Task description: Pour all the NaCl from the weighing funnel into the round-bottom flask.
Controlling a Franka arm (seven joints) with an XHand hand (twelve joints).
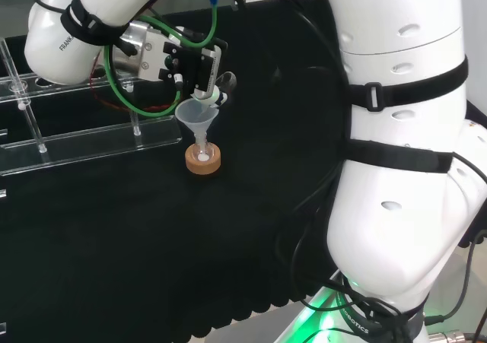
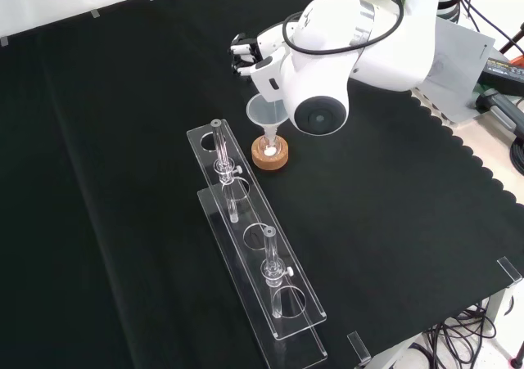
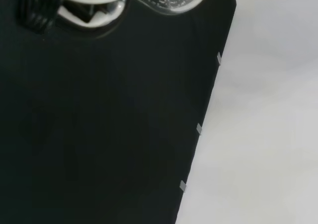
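I go by the front view, working from the nearest edge upward. Lower centre of the frame: a clear plastic rack (image 2: 262,258) lies slantwise on the black cloth (image 2: 123,181), with thin glass pieces standing upright in it. Just past its upper end, near frame centre, a cork ring (image 2: 270,155) sits on the cloth. A clear vessel, which I take for the round-bottom flask (image 2: 268,146), rests in the ring with a little white powder (image 2: 268,150) showing at its bottom. A clear funnel (image 2: 266,114) stands upright with its stem down in the flask's neck.

Above that, a big white arm link (image 2: 327,33) with a round grey cap covers much of the hand (image 2: 250,54); black fingers (image 2: 240,48) show at its left, upper centre.

In the head view, upper centre-left, the hand (image 1: 199,68) hangs right above the funnel (image 1: 198,116). A clear glass piece (image 1: 215,93), probably the weighing funnel, sits at the fingertips over the funnel's mouth. I cannot tell whether the fingers are curled around it.
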